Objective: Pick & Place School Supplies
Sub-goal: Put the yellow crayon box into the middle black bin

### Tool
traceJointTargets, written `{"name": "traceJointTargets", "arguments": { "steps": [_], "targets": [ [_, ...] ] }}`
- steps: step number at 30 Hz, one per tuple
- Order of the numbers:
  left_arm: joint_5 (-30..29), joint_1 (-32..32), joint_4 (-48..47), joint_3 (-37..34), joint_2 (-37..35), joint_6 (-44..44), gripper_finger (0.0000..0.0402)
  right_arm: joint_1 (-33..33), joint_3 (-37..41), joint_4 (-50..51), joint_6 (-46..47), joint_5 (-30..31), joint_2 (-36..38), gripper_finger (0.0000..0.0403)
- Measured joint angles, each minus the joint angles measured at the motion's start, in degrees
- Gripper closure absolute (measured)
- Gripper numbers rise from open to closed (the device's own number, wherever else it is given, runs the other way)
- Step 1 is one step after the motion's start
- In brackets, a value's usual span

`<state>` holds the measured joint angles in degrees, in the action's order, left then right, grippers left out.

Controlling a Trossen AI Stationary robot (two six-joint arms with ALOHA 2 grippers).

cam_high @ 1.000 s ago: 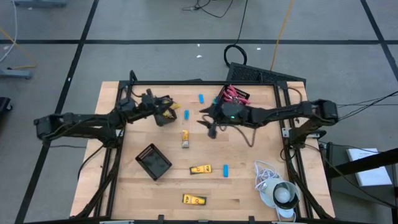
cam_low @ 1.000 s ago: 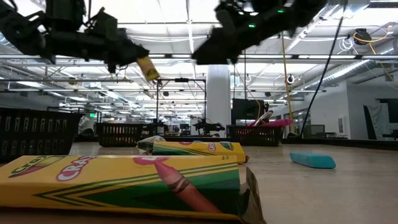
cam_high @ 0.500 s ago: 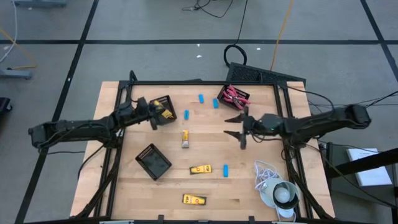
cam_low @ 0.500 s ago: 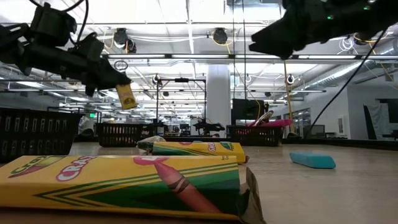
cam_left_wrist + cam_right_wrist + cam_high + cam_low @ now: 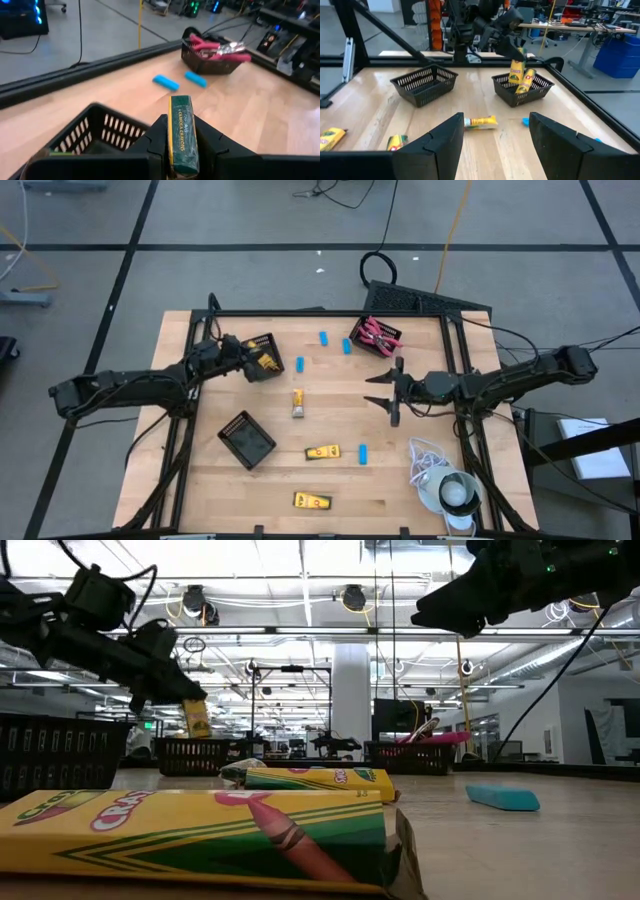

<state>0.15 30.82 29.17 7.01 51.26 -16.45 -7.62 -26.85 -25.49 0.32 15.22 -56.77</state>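
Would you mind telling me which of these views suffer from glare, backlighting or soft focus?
Low view: bright ceiling lights leave both arms as silhouettes, and the nearest crayon box looks soft. Left wrist view: the held crayon box is sharp, the red-handled scissors beyond slightly blurred. High view: evenly lit.

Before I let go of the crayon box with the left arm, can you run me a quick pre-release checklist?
1. Left end effector holds the crayon box: ok, shut on it.
2. Box is over the black basket: ok, in the high view.
3. Room in the basket: ok; one crayon box already lies inside.
4. Right end effector is out of the way: ok, open over mid-table.
5. Box low enough to drop without bouncing out: cannot tell.
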Motion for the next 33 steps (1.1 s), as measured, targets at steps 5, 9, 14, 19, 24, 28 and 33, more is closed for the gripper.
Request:
{"name": "traceJointTargets", "arguments": {
  "steps": [5,9,14,19,24,28,33],
  "targets": [
    [0.6,1.6,4.3,0.0,7.7,-2.4,0.0349,0.0,0.0,-0.2,-0.1,0.0,0.0,0.0188],
    [2.0,3.4,5.6,0.0,12.2,-5.1,0.0349,0.0,0.0,-0.2,-0.1,0.0,0.0,0.0188],
    [2.5,3.6,8.1,0.0,14.4,-6.0,0.0348,0.0,0.0,-0.2,0.0,0.0,0.0,0.0188],
    [-0.7,4.1,8.3,0.0,14.0,-5.1,0.0274,0.0,0.0,-0.2,0.4,0.0,0.0,0.0188],
    [-0.8,5.9,8.3,0.0,13.8,-4.9,0.0208,0.0,0.0,0.0,0.9,0.0,0.0,0.0188],
    [-0.7,6.6,8.8,0.0,13.3,-4.6,0.0177,0.0,0.0,0.0,0.9,0.0,0.0,0.0188],
    [0.1,6.3,16.0,0.0,11.4,-2.6,0.0168,0.0,0.0,0.1,2.5,-0.6,-0.6,0.0188]
  ]
}}
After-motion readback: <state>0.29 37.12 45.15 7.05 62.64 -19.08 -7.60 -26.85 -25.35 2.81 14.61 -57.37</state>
